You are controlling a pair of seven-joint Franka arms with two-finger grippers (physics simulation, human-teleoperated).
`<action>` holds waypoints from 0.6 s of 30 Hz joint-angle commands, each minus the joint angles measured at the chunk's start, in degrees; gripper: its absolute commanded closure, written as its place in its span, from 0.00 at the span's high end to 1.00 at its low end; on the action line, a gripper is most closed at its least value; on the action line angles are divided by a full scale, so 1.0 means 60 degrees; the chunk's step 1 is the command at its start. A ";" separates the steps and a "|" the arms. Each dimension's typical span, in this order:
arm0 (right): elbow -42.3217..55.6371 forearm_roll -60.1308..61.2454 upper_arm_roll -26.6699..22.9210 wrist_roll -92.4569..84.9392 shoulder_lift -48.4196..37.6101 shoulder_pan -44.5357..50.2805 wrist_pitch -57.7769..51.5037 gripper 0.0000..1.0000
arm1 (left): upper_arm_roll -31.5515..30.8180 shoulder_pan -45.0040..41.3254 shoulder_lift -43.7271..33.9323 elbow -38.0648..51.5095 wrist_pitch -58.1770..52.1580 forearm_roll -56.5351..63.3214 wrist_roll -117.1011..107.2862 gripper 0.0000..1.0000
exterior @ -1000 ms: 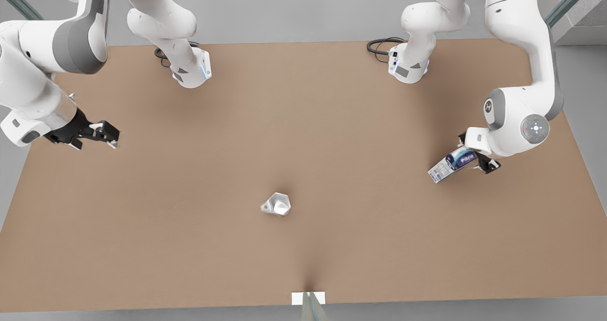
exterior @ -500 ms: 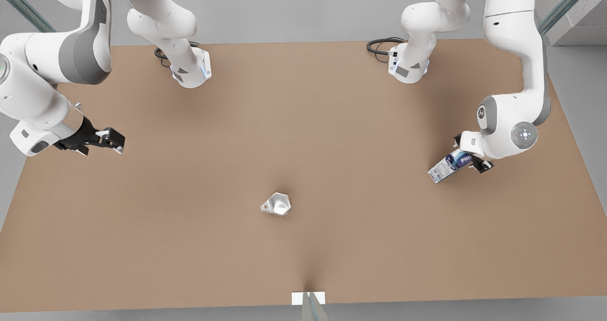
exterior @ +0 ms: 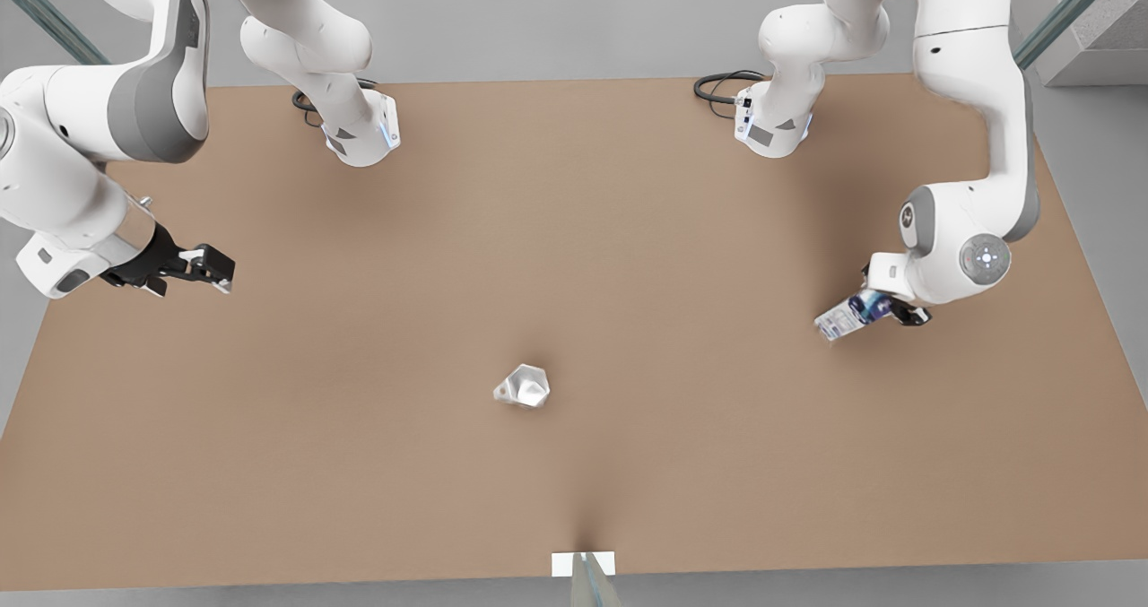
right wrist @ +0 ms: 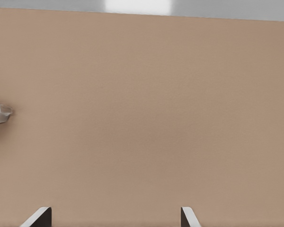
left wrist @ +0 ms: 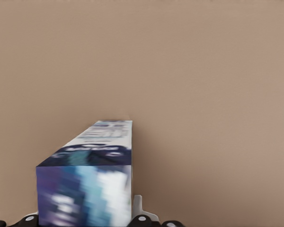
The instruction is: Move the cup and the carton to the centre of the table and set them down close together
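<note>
Two grippers: our left gripper (exterior: 883, 309) clenches the blue-and-white printed carton (exterior: 847, 316) jutting beyond its jaws—it may pivot loose; our right gripper (exterior: 202, 266), released, waits far from the silvery faceted cup (exterior: 523, 386).

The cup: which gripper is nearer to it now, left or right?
Neither is clearly nearer. The right gripper, open, hovers toward the front view's left of the cup. The left gripper holds the carton, toward the front view's right.

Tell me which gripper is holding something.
The left gripper, at the front view's right, is clamped on the carton. The right gripper, at the front view's left, waits open with nothing between its fingers.
</note>
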 commanded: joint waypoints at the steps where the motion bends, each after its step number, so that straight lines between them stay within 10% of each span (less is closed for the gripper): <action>1: -0.0001 0.0000 0.0000 0.0000 -0.0001 -0.0002 0.0000 1.00 | 0.0000 0.0014 -0.0002 0.0016 -0.0005 -0.0347 0.0001 0.66; 12: -0.0001 0.0000 0.0000 0.0000 0.0029 -0.0031 0.0000 1.00 | -0.0029 -0.4290 -0.0119 0.1906 -0.1309 -0.1152 -0.6235 0.66; 18: -0.0001 -0.0073 -0.0029 0.0000 0.0175 -0.0031 0.0015 1.00 | -0.0058 -0.7881 0.2854 0.5641 -0.1265 -0.2456 -1.2097 0.66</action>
